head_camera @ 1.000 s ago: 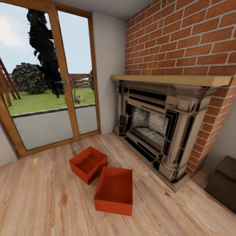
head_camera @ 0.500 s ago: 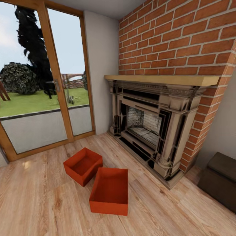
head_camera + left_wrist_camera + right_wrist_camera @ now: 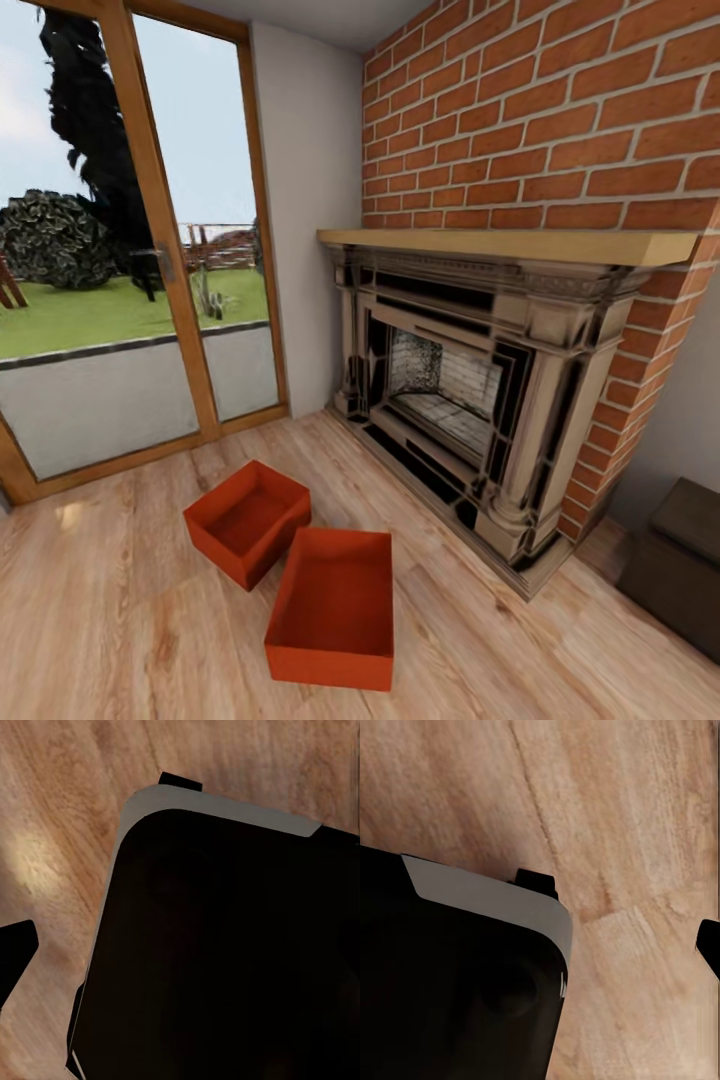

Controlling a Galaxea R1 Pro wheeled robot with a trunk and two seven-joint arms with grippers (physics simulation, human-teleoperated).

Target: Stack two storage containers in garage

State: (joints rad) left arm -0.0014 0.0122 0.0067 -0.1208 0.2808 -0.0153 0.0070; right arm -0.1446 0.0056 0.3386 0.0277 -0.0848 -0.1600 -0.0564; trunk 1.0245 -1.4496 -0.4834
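Note:
Two red-orange open-topped storage containers rest on the light wood plank floor (image 3: 110,620) of the living room, in the head view. The farther container (image 3: 247,520) sits turned at an angle; the nearer container (image 3: 333,605) lies just in front of it, corner close to its side. Both are empty. My left gripper (image 3: 180,952) hangs over wood floor beside a black, grey-edged part of the robot (image 3: 225,945), with one black fingertip (image 3: 15,954) at the picture's edge. My right gripper (image 3: 540,945) likewise shows one fingertip (image 3: 709,945) far out to the side. Nothing is held.
A beige and black ornate fireplace (image 3: 470,400) under red brick (image 3: 560,120) stands to the right of the containers. Wood-framed glass doors (image 3: 150,250) fill the left wall. A dark brown seat (image 3: 680,565) sits at the right edge.
The whole head view has shifted, so the camera moved a little closer and turned. The containers lie where they were on the floor.

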